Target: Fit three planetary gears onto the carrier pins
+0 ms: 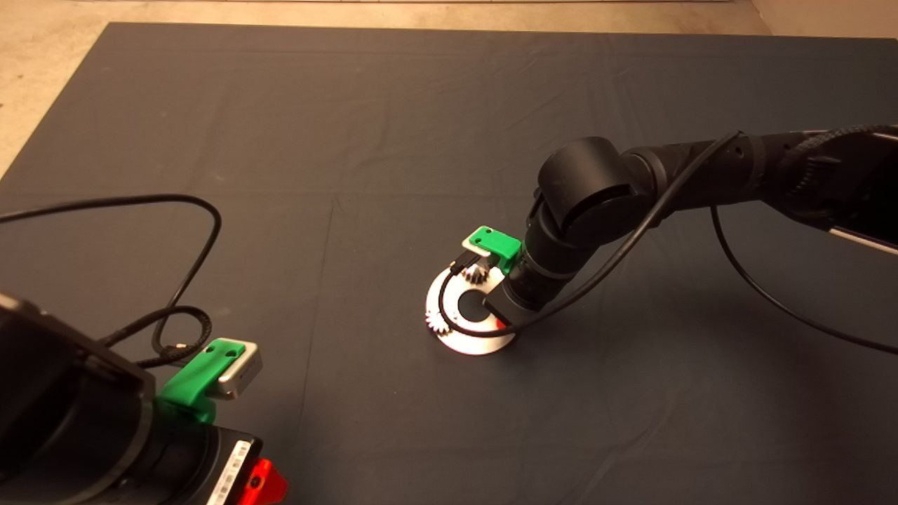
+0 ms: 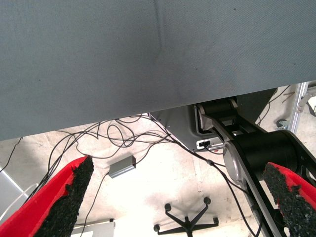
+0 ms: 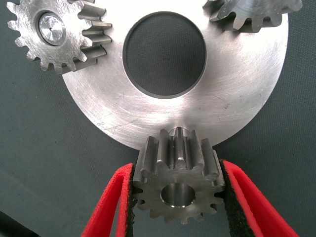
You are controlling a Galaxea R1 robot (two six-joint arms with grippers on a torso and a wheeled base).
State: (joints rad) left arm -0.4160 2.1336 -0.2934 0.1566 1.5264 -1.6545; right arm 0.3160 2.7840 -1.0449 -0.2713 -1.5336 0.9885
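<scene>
The silver disc lies on the mat with a large centre hole. One planetary gear sits over a carrier pin whose top shows in its bore. A second gear rests at the disc's edge, partly cut off. My right gripper is shut on the third gear, tilted at the disc's rim, its centre hole empty. In the head view the right gripper is over the disc's right side, with gears at its left and far edges. My left gripper is parked at the lower left, open.
A black cable loops over the mat at the left, and another hangs from the right arm across the disc. The left wrist view shows the mat's edge, floor cables and a chair base beyond.
</scene>
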